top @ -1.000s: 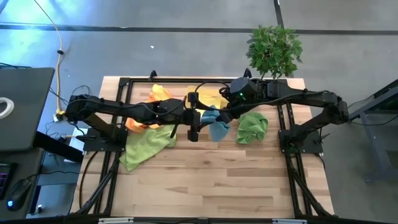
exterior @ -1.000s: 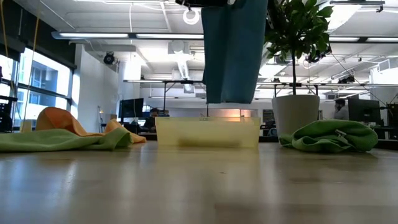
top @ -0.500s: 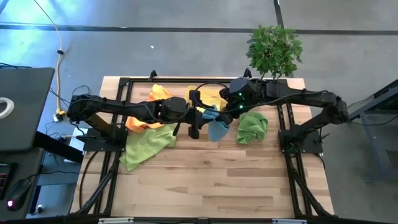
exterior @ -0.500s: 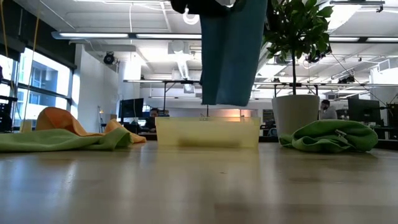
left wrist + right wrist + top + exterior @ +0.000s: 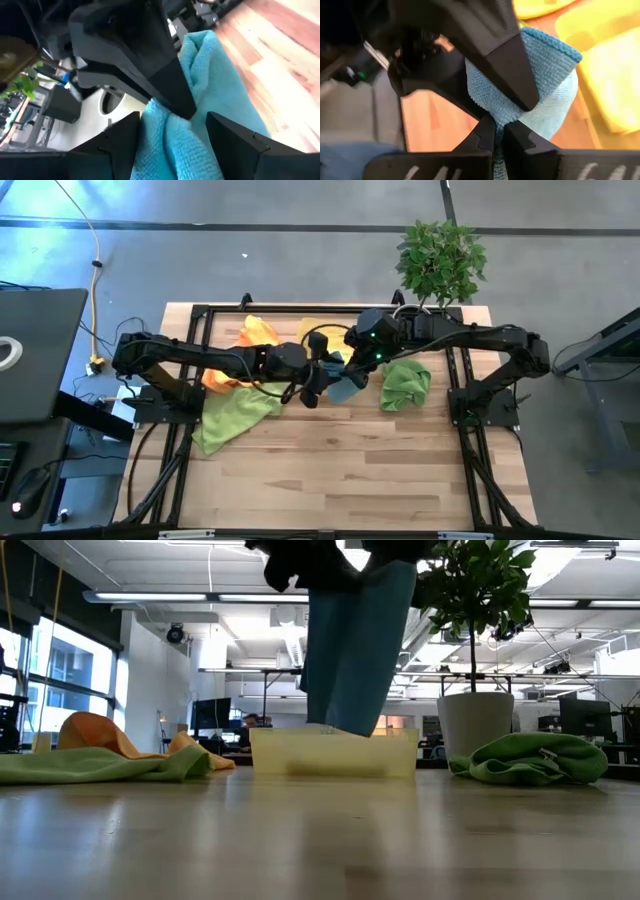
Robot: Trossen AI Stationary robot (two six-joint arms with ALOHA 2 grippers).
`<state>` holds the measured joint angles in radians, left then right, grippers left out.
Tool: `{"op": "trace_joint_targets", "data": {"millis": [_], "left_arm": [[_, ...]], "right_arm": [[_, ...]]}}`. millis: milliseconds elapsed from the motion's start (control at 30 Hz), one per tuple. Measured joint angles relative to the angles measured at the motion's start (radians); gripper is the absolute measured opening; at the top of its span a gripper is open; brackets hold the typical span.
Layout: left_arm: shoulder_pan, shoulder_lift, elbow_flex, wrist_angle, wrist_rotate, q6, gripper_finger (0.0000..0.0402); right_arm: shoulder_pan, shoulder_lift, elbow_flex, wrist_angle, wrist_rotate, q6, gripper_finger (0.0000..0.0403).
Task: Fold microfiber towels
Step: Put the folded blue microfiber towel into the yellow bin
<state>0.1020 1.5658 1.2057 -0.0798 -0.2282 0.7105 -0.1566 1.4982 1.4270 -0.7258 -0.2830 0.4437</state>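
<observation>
So I've got the teal towel up in the air between my two arms, over the middle-back of the worktop. Both grippers meet at its top edge: the right gripper has its fingers clenched shut on a bunched fold of the cloth, and the left gripper has its fingers spread with the towel sitting between them, not pinched as far as I can tell.

The thing that matters: the towel hangs straight down from my fingers, long axis vertical, bottom hem dangling just above the yellow tray and looking clear of the wood. Both arms are right on it, so neither is really "nearer". The right one is carrying the weight, and my guess is the left needs to close on its own corner before we can spread it out flat.

The low view is the only one that shows how the cloth hangs and where the hem ends. From overhead it's just a blue blob under the arms. The wrist views show the grips, which the overhead hides completely.

The rest are waiting: orange towel and a green towel on the left, the other green towel crumpled on the right.
</observation>
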Motion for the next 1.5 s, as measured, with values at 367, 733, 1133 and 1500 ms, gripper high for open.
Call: {"op": "trace_joint_targets", "data": {"millis": [367,733,1133,1500], "left_arm": [[-0.006,0.024,0.0,-0.036,-0.082,0.0,0.0206],[-0.006,0.023,0.0,-0.028,-0.094,-0.13,0.0077],[-0.031,0.023,0.0,-0.033,-0.097,-0.49,0.0014],[-0.023,0.038,0.0,0.079,-0.268,-0.989,0.0007]], "right_arm": [[0.003,-0.001,-0.001,0.013,0.107,-0.29,0.0002],[0.014,-0.001,-0.001,-0.003,0.106,-0.325,0.0036],[0.011,-0.002,0.235,-0.387,0.172,-0.313,0.0152],[0.011,-0.022,0.613,-0.822,0.512,-0.262,0.0153]]}}
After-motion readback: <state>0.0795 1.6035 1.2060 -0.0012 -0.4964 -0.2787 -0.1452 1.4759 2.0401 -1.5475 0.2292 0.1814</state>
